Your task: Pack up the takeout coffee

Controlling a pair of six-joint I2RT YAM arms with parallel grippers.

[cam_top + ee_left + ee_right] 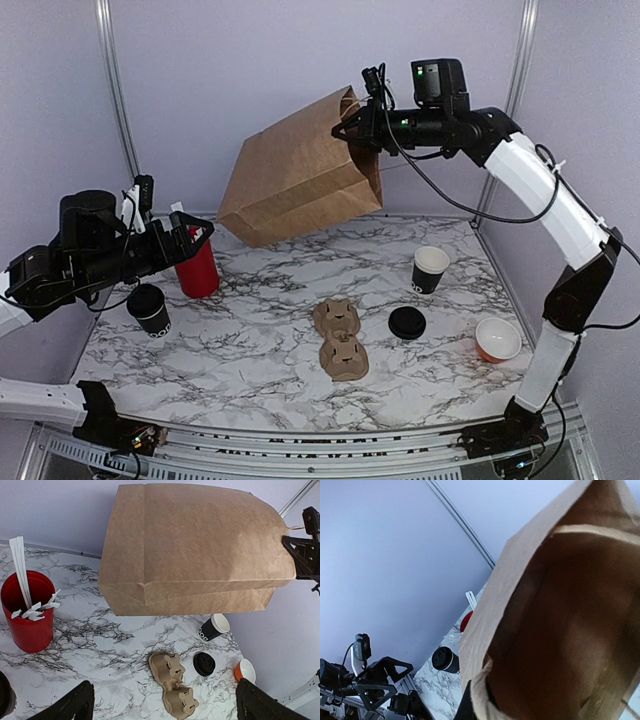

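Note:
The takeout coffee, a black cup with a black lid, stands at the table's left edge; it also shows past the bag in the right wrist view. My right gripper is shut on the rim of a brown paper bag, holding it tilted in the air over the back of the table with its mouth up and to the right. Two black fingers pinch the bag's edge. My left gripper hangs open and empty above the coffee, beside a red cup.
A red cup with white stirrers stands right of the coffee. A cardboard cup carrier lies mid-table, a loose black lid beside it. A lidless black cup and an orange cup stand at the right.

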